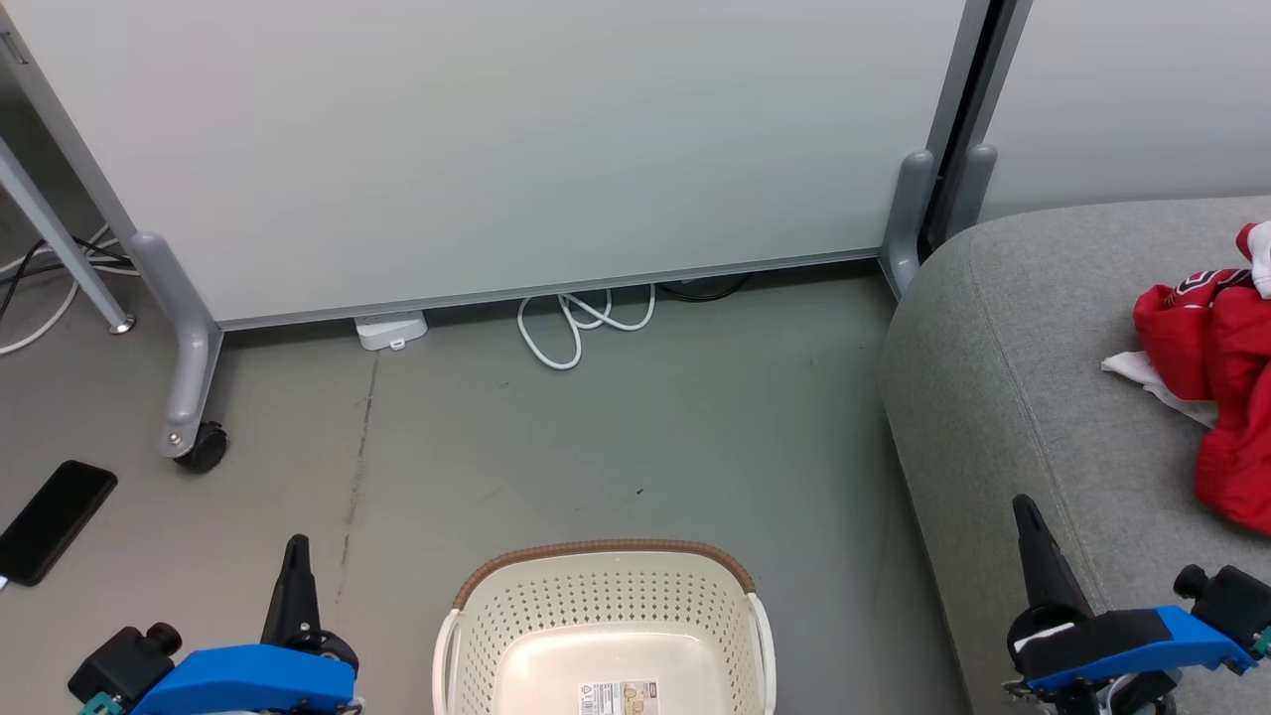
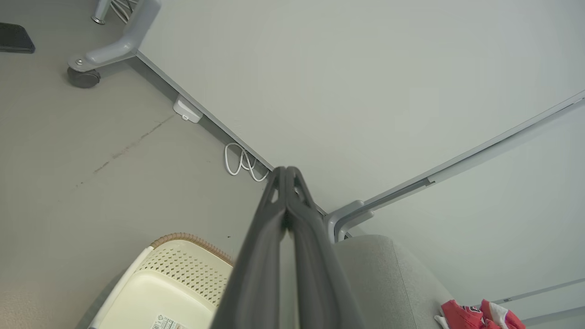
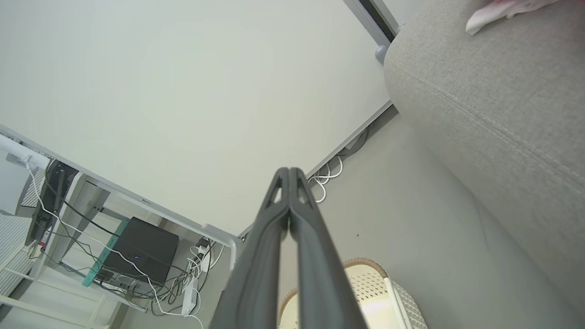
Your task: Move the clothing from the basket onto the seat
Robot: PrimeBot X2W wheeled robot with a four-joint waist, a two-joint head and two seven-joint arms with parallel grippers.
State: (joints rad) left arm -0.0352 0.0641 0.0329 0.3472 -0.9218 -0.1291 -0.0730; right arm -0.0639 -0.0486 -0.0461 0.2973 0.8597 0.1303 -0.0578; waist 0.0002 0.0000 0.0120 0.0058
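- Step: transfer judged complete. The basket (image 1: 606, 548) has a bare cream bottom with a label on it, though its near part runs off the head view's lower edge.
- Location: the clothing (image 1: 1206, 367) lies on the seat (image 1: 1013, 397) at the far right, well apart from the basket and cut by the frame edge.
- Appearance: red fabric crumpled in a heap, a white panel poking out at its left, dark striped trim near the top. One garment or two cannot be told.
- Effector 1: the left gripper (image 1: 296, 548) has its fingers pressed together on nothing. It sits low, left of the basket, over the floor (image 1: 596, 437).
- Effector 2: the right gripper (image 1: 1023, 508) has its fingers pressed together on nothing. It is at the seat's front edge, short of the clothing.
- Next move: probably none beyond checking the basket's hidden near part. Any garment found there would call for parting the fingers and reaching down inside.
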